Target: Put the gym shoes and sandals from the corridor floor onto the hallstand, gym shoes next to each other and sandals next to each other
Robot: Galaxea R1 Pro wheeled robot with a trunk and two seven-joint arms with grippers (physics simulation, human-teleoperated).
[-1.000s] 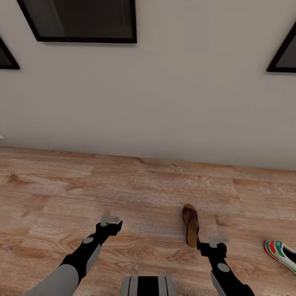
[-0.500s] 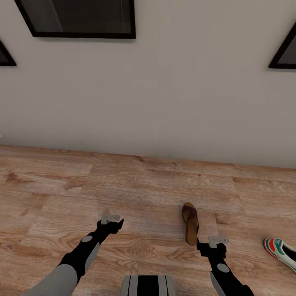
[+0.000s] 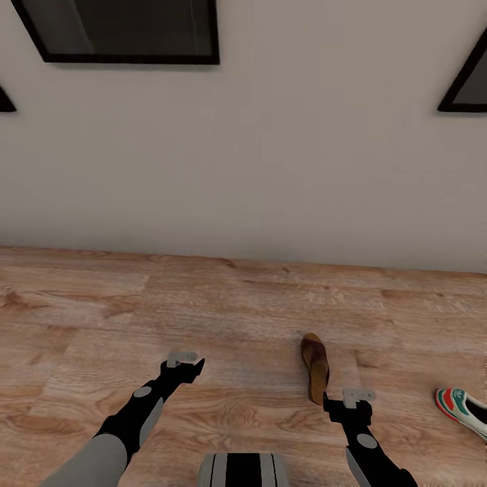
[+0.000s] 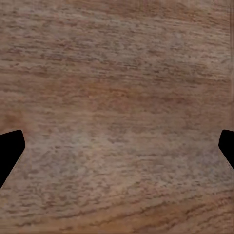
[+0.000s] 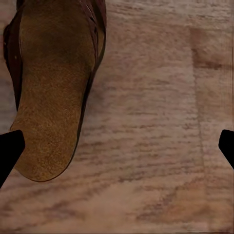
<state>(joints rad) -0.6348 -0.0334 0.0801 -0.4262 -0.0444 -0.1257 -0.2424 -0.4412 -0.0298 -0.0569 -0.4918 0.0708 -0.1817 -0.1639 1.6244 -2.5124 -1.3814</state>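
One dark brown sandal (image 3: 315, 368) with a tan insole lies on the corridor floor (image 3: 243, 318), toe pointing to the wall. My right gripper (image 3: 346, 404) hovers just behind and to the right of its heel, open and empty. In the right wrist view the sandal (image 5: 53, 87) lies off to one side between the spread fingertips (image 5: 10, 151). A white gym shoe (image 3: 463, 409) with green and red-orange patches lies at the far right edge. My left gripper (image 3: 184, 365) is open over bare planks (image 4: 117, 97). The hallstand is out of view.
A pale wall (image 3: 270, 169) rises close ahead, meeting the floor along a line across the view. Black-framed pictures (image 3: 122, 30) hang on it at the top left and the right. My base (image 3: 243, 470) shows at the bottom centre.
The whole picture has shifted a little, so the camera has moved. Both arms, the sandal and the gym shoe keep about the same places.
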